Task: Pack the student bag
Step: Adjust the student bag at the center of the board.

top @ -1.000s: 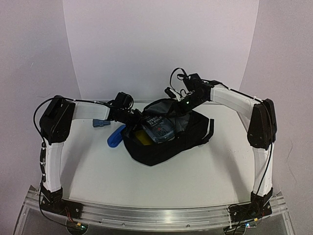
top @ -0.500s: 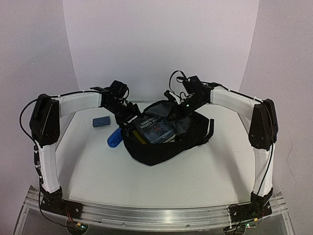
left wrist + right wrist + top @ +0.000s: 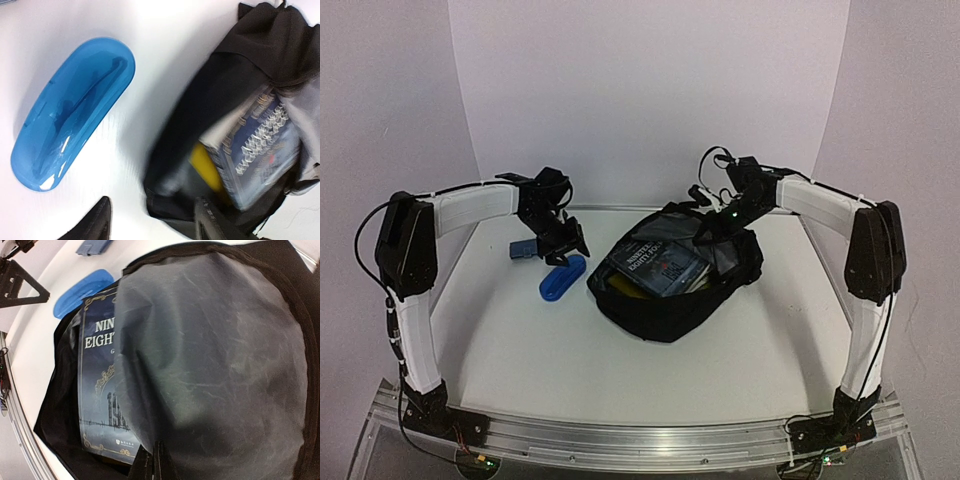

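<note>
The student bag (image 3: 675, 300), black with grey lining (image 3: 215, 355), lies open mid-table. A dark blue book (image 3: 660, 262) and something yellow (image 3: 620, 285) sit inside it. My right gripper (image 3: 712, 228) is at the bag's back rim, its fingers (image 3: 156, 465) shut on the edge of the lining flap and holding it up. My left gripper (image 3: 570, 243) hovers open to the left of the bag. It is above the table beside a blue oval case (image 3: 72, 112), and the bag's corner (image 3: 170, 205) lies below between its fingertips (image 3: 97, 222).
The blue oval case (image 3: 563, 277) lies just left of the bag. A small blue-grey flat item (image 3: 525, 248) sits behind it under the left arm. The curved white backdrop rises behind, and the rail with the arm bases (image 3: 640, 440) runs along the front.
My left gripper let go of the bag's left rim, opened and drew back left over the blue case. The right gripper pulled the bag to the right with the flap.
</note>
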`<state>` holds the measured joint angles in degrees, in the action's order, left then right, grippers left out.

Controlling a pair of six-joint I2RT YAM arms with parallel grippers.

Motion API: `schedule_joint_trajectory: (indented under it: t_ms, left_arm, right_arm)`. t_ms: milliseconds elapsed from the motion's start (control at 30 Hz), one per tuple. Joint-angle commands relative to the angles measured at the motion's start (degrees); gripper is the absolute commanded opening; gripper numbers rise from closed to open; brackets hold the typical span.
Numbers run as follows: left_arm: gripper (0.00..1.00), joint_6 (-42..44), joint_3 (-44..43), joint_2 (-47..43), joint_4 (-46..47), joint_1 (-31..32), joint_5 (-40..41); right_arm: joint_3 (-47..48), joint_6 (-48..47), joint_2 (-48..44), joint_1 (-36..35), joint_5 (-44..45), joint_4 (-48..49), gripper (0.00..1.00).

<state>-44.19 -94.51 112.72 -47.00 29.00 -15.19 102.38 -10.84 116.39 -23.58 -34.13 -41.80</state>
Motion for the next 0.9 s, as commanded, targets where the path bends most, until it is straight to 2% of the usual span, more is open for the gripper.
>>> schedule_joint_trajectory:
  t_ms: [0,100,200,367,433,533,633,733,800,867]
  left_arm:
    - [0.46,2.9,-4.3,4.5,0.1,0.8,-2.1]
    - [0.47,3.7,-6.0,6.2,-0.2,2.3,-2.9]
    - [0.51,4.8,-7.2,7.6,-0.4,4.0,-3.3]
    - [0.54,5.0,-7.0,8.8,1.2,6.1,-4.4]
    - [0.52,4.4,-6.6,9.4,1.2,6.4,-4.3]
    - [0.45,4.0,-6.4,10.0,0.9,6.5,-3.7]
    - [0.30,4.5,-7.7,10.6,-0.7,6.5,-2.5]
    - [0.19,5.3,-9.5,10.9,-2.4,6.6,-1.2]
    - [0.12,5.9,-10.5,10.9,-3.3,6.7,-0.7]
    - [0.02,6.4,-11.4,11.0,-4.5,6.7,-0.4]
  right_arm:
    - [-0.7,-1.9,-3.5,0.9,0.1,-2.8,0.00]
    - [-1.0,-2.4,-3.6,0.9,0.8,-3.0,0.01]
    - [-1.5,-2.9,-4.0,1.0,1.2,-3.1,0.04]
    - [-1.6,-2.7,-4.5,0.9,0.4,-3.5,0.12]
    - [-1.0,-2.4,-4.6,1.0,-0.4,-3.8,0.18]
    - [0.3,-1.9,-4.9,1.0,-1.2,-4.3,0.25]
    - [1.5,-1.7,-5.3,1.5,-1.8,-4.5,0.31]
    - [2.7,-0.2,-4.8,3.5,-3.4,-4.8,0.40]
    - [4.0,0.7,-4.2,5.1,-4.4,-5.4,0.49]
    - [5.2,1.8,-3.8,7.0,-4.8,-5.6,0.63]
